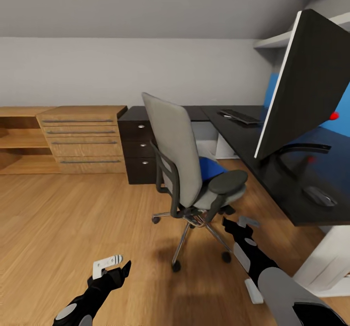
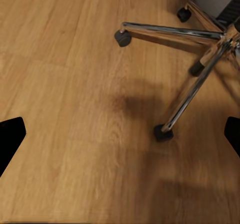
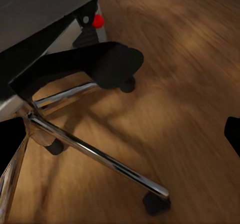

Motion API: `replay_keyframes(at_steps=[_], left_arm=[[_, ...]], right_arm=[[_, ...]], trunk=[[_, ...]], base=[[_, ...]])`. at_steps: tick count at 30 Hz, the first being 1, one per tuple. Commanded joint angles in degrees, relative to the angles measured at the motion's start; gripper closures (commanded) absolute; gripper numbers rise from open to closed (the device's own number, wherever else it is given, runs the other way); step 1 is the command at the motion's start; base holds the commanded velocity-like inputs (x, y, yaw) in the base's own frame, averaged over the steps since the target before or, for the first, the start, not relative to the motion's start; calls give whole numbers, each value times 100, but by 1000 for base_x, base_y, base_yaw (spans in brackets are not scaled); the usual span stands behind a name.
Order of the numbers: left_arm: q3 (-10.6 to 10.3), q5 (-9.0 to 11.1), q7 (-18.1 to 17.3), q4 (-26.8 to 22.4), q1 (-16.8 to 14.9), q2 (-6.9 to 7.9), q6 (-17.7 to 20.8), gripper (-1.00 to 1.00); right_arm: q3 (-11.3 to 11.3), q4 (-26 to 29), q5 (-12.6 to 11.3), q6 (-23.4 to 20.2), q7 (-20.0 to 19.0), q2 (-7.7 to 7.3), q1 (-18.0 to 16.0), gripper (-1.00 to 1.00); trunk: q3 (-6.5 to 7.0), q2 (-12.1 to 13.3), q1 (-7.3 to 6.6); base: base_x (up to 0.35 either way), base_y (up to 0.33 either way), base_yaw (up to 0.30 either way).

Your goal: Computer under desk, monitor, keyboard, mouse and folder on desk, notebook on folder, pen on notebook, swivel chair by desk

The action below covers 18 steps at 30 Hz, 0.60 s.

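The grey swivel chair (image 1: pixel 177 153) stands on the wood floor beside the black desk (image 1: pixel 272 175), with the blue folder (image 1: pixel 210 167) on its seat. On the desk the monitor (image 1: pixel 306 83) leans on its round foot, the keyboard (image 1: pixel 239 116) lies at the far end and the mouse (image 1: pixel 319 196) near the front edge. My right gripper (image 1: pixel 238 222) is open, low beside the chair's armrest (image 3: pixel 100 63) and silver base (image 3: pixel 95 154). My left gripper (image 1: pixel 118 265) is open over bare floor, left of the chair's castors (image 2: pixel 162 132). The computer and notebook are out of view.
A light-wood dresser (image 1: pixel 82 136) and low shelves stand along the back wall at left. Dark desk drawers (image 1: pixel 138 146) sit behind the chair. A white desk side panel (image 1: pixel 325 263) is close at right. Open floor stretches to the left.
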<state>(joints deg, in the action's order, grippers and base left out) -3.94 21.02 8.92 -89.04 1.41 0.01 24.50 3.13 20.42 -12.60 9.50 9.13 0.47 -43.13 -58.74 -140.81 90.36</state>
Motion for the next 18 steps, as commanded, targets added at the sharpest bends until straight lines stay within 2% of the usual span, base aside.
replay_keyframes(at_steps=[1,8,13,18], left_arm=[[-5,60,48,-4,0,0,20,-100],[2,60,49,16,0,5,20,-100],[-1,60,54,26,0,8,20,-100],[10,60,61,116,0,8,20,-100]], right_arm=[[21,-3,-32,25,-8,5,-3,-100],[21,-3,-32,25,-8,6,-3,-100],[21,-3,-32,25,-9,-2,-3,-100],[21,-3,-25,27,-8,5,-3,-100]], trunk=[[-4,-2,-1],[-4,-2,-1],[-4,-2,-1],[-4,-2,-1]], base=[[3,0,183],[37,0,226],[256,0,54],[75,0,80]])
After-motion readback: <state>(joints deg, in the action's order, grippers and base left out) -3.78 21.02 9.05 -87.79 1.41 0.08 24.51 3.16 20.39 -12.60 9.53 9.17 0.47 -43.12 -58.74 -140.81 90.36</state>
